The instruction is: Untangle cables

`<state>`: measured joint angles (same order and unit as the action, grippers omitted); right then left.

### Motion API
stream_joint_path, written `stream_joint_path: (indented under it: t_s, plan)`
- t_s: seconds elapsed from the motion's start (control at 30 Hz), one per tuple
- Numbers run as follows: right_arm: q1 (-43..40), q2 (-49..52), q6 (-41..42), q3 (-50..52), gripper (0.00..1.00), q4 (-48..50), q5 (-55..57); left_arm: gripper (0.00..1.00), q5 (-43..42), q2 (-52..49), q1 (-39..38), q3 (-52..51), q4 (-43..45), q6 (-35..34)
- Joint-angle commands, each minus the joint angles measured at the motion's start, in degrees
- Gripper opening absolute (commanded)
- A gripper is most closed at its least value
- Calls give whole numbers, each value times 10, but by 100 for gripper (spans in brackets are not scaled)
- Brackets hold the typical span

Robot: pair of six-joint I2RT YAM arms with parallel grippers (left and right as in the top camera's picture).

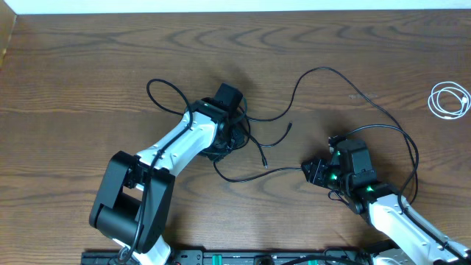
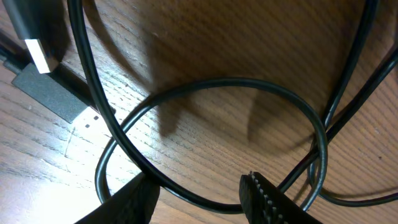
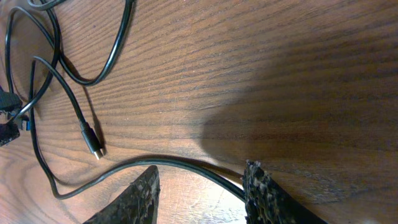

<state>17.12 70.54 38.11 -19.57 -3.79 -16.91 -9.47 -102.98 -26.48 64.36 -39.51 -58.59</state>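
While the left arm (image 1: 180,143) slants from the near edge toward mid-table, the left gripper (image 2: 198,183) points down into the tangle of black cords (image 1: 324,69), fingers spread astride one loop. The right gripper (image 3: 202,171), held low and aimed leftward, is likewise spread astride a cord. The white cord (image 1: 449,99) lies coiled far right.

Overhead looks straight down on the whole table (image 1: 88,66). Both wrist views face down, very near the cables (image 2: 236,79) overhead shows mid-table.
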Motion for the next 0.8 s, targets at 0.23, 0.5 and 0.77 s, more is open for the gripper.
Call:
stream_joint_path:
  t_s: [0.23,0.5,0.77]
  plan:
    - [2,0,-2,5,40,-1,5,36,40,-8,-1,-5,0,-7]
    - [2,0,-3,5,45,0,5,8,35,-7,-1,-4,6,-7]
    - [2,0,-5,5,42,24,-58,7,-145,13,22,10,24,20]
